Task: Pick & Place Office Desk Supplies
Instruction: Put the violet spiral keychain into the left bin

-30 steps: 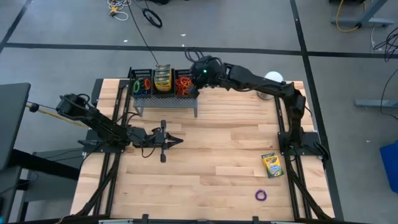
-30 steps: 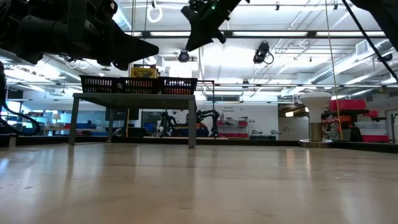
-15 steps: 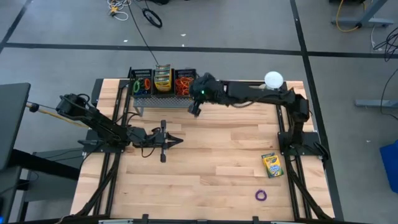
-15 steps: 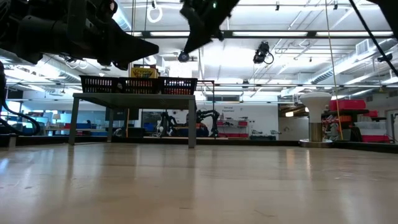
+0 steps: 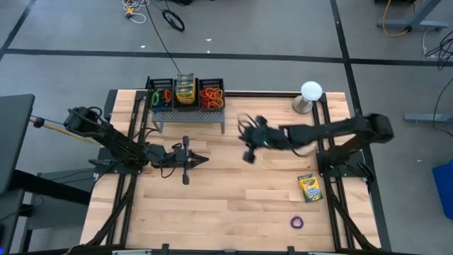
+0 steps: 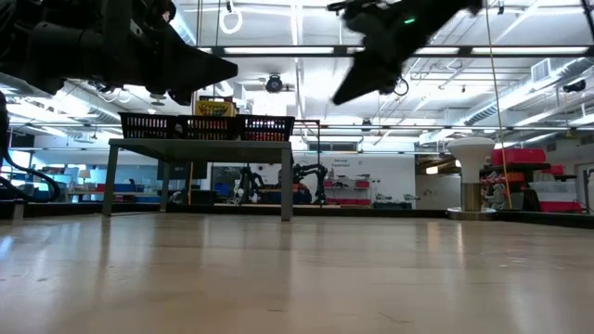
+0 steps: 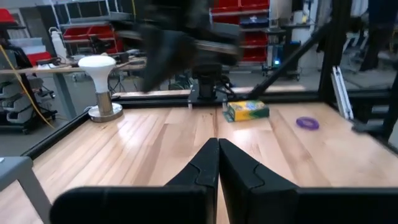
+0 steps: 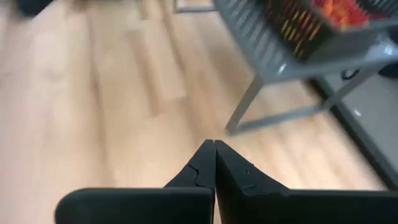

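Waiting left gripper [image 5: 202,159] mid-left, fingers pressed together, empty; right gripper [image 5: 248,156] center frame over bare table [image 5: 212,205], fingers pinched together, empty.
Rack [image 5: 187,113] upper left holds bins with bands [image 5: 209,94] and crayon boxes [image 5: 185,92]; another crayon box [image 5: 309,188] lower right, purple band [image 5: 297,222] below it.

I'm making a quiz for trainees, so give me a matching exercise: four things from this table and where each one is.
1. crayon box
2. purple band
3. white lamp
4. right gripper

A. far right corner of the table
B. in the air over mid-table
C. near edge, right side
D. by the right arm's base

Pairs: 1-D, 2-C, 3-A, 4-B
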Action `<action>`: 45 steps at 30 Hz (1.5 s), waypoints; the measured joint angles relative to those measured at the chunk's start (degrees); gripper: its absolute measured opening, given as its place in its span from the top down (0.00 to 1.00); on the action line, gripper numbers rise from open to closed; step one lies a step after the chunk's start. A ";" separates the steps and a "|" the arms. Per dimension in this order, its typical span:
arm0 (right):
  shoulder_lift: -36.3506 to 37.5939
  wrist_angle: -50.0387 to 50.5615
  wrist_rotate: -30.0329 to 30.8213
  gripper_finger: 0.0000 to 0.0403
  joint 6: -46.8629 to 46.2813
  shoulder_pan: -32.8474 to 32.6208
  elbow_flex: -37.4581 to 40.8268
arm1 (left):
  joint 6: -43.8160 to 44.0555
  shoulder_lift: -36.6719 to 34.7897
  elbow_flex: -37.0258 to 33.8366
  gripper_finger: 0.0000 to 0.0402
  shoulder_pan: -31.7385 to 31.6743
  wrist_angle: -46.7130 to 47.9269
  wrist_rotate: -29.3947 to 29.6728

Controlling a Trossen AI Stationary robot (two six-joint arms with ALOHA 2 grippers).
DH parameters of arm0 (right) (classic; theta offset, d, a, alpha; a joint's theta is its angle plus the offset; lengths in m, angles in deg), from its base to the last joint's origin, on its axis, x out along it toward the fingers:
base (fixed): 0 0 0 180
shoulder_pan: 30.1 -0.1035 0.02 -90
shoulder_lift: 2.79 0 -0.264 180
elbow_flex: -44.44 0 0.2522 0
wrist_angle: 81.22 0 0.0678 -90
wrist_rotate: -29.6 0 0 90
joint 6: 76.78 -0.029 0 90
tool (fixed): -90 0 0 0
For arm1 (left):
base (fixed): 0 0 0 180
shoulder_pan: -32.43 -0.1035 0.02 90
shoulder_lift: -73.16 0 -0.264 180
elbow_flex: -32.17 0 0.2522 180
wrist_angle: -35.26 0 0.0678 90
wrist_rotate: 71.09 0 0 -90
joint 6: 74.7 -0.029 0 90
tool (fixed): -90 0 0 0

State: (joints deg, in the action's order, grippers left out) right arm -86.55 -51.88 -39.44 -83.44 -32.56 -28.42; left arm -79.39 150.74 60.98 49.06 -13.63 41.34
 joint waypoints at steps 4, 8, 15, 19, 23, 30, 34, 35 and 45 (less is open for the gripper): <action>6.95 4.52 2.62 1.00 -6.64 -7.72 4.37 | 3.20 0.06 1.33 0.96 -1.20 0.92 -1.81; 10.53 15.13 5.89 1.00 -16.62 -15.82 5.12 | 4.31 3.27 2.19 0.98 -1.13 0.10 -5.16; 9.06 25.39 5.66 1.00 -36.13 -31.60 4.95 | 4.42 14.12 4.80 0.99 1.66 -3.14 -6.66; 5.38 25.97 5.37 0.99 -45.67 -39.67 4.95 | 2.02 19.66 6.82 0.99 3.58 -7.83 -5.90; 0.19 26.26 3.52 0.99 -54.98 -46.14 3.96 | 2.32 23.44 8.13 0.99 5.17 -10.98 -5.96; -7.83 29.44 -5.58 0.92 -72.94 -52.99 -1.11 | 4.54 25.92 8.35 0.97 6.29 -10.62 -5.93; -10.15 31.79 -12.46 0.82 -89.12 -55.52 -2.09 | 5.29 25.92 8.50 0.96 6.31 -10.53 -5.97; -10.58 31.84 -13.73 0.80 -94.04 -56.11 -2.07 | 5.28 25.92 8.50 0.96 6.31 -10.58 -5.93; -11.65 34.21 -16.51 0.64 -117.49 -59.70 0.00 | 5.53 25.92 8.45 0.96 6.29 -10.26 -6.38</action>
State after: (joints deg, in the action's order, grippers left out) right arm -98.20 -17.67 -55.95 -200.94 -92.26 -28.42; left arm -73.86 176.67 69.44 55.35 -23.89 34.96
